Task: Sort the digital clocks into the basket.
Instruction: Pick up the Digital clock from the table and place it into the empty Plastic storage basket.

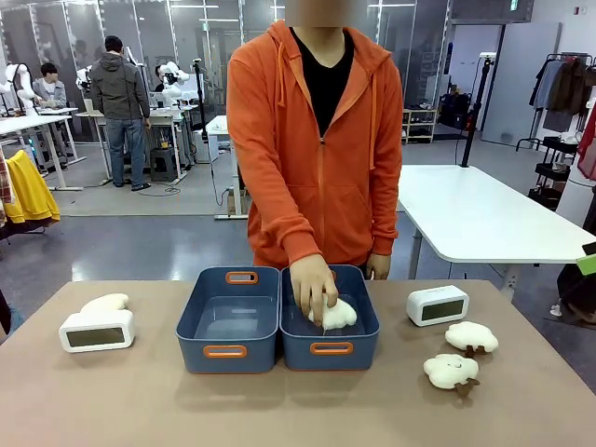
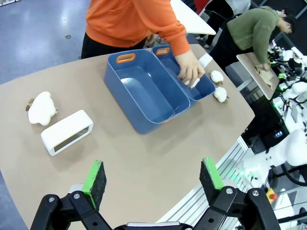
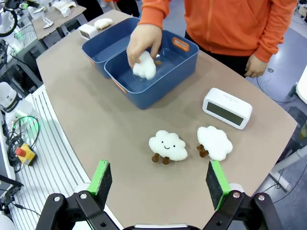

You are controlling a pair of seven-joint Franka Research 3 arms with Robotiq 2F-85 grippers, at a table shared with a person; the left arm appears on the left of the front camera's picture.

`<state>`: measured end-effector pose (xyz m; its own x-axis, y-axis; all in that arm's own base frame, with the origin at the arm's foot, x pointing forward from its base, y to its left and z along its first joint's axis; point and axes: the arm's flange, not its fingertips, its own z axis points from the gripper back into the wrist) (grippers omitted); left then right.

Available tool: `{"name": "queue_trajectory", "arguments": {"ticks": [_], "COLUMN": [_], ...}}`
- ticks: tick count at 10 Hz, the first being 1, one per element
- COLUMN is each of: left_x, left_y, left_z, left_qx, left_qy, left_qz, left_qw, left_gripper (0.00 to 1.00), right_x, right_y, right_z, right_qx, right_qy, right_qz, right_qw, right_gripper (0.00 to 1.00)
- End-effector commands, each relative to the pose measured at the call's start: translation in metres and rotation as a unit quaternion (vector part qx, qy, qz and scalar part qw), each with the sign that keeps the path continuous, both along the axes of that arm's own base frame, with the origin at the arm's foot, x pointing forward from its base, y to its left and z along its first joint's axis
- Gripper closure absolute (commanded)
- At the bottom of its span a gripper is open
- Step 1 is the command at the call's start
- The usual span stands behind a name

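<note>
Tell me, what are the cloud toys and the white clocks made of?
The cloud toys look like soft plush fabric: fuzzy, matte, with puffy edges. The white clocks look like hard plastic: smooth, rounded shells with a greyish screen.

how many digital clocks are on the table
2. The left clock sits by a cloud plush; the right clock stands right of the right basket. None seems hidden.

The baskets (image 1: 256, 358) are blue with orange-rimmed handle slots, the worktop (image 1: 140, 400) tan. Beside the baskets, the digital clocks (image 1: 97, 331) are white with grey-green screens, the cloud plushes (image 1: 470, 336) cream with brown feet. The person's hoodie (image 1: 279, 140) is orange.
</note>
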<state>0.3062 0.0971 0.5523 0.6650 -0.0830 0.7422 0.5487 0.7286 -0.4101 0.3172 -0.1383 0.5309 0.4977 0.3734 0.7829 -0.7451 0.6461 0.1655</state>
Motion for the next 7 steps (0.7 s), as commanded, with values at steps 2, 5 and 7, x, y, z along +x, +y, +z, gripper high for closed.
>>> {"name": "queue_trajectory", "arguments": {"ticks": [2,5,7], "left_x": [0.001,0.001,0.001], "left_y": [0.000,0.000,0.000], "left_z": [0.001,0.001,0.001], "left_qx": [-0.005,-0.005,-0.005], "left_qy": [-0.006,-0.006,-0.006], "left_qz": [-0.011,-0.011,-0.011], "left_qw": [1.000,1.000,1.000], "left_gripper": [0.00,0.00,0.00], "right_x": [0.005,0.071,0.124], "right_y": [0.005,0.034,0.051], "right_z": [0.011,0.006,0.005], "right_qx": [-0.030,-0.228,-0.268], "right_qy": [-0.024,-0.032,-0.048], "right_qz": [0.030,0.228,0.293], "right_qw": [0.999,0.946,0.917], "right_gripper": [0.00,0.00,0.00]}}
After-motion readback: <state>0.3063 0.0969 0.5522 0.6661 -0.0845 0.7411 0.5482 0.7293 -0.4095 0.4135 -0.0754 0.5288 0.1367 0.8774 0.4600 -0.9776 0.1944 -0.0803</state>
